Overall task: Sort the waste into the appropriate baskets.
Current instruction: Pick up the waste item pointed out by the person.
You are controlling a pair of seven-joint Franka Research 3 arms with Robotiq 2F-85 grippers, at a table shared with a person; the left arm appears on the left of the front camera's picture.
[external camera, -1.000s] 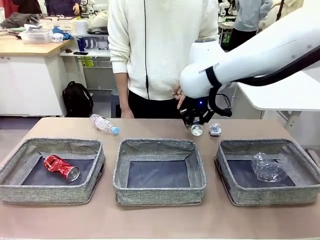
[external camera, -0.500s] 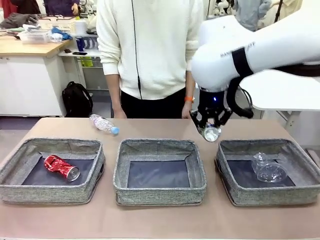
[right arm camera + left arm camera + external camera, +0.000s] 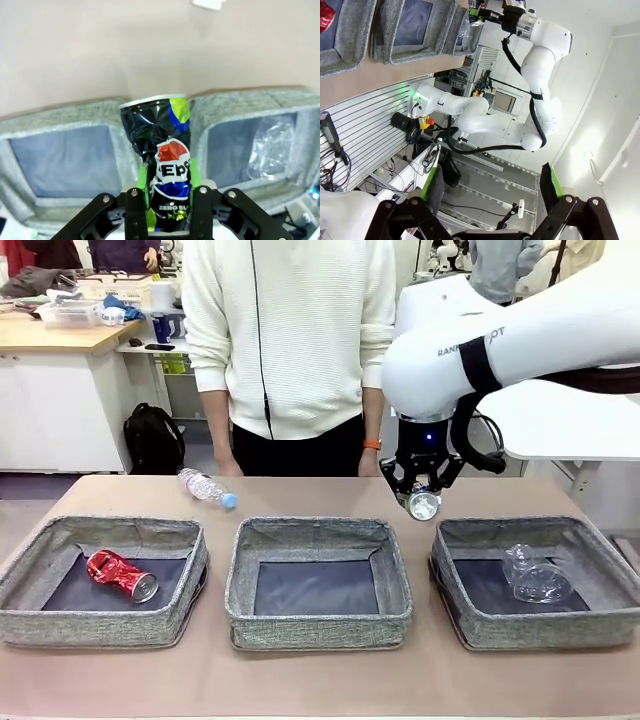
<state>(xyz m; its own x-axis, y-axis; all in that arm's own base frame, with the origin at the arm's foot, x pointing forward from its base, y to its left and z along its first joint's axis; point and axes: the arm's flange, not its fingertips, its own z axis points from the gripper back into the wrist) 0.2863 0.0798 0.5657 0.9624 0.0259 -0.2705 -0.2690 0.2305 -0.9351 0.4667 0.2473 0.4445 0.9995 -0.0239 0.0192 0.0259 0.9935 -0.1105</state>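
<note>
- Your right gripper (image 3: pixel 422 502) has risen since a second ago from the far side of the brown table (image 3: pixel 320 680). It now hangs in the air behind the gap between the middle basket (image 3: pixel 320 628) and the right basket (image 3: pixel 540 632), two of three shallow grey woven-fabric bins.
- Its jaws are partly closed and clamp the crushed dark blue-and-silver drinks can (image 3: pixel 424 507), which came up with it. In the right wrist view the green pads (image 3: pixel 143 182) press on both sides of the can's lower half, with the rim end pointing away.
- The person in the cream sweater (image 3: pixel 290 330) has stepped toward picture left. The person's hand (image 3: pixel 368 462), which was beside the gripper, now hangs at the person's side.
- Unchanged: the crushed red can (image 3: pixel 120 575) lies in the left basket (image 3: pixel 100 628), and the clear plastic cup (image 3: pixel 535 575) lies in the right basket. The clear bottle with a blue cap (image 3: pixel 207 488) lies on the table behind the left basket.
- Your left gripper (image 3: pixel 491 187) stands wide open with nothing between its fingers.
</note>
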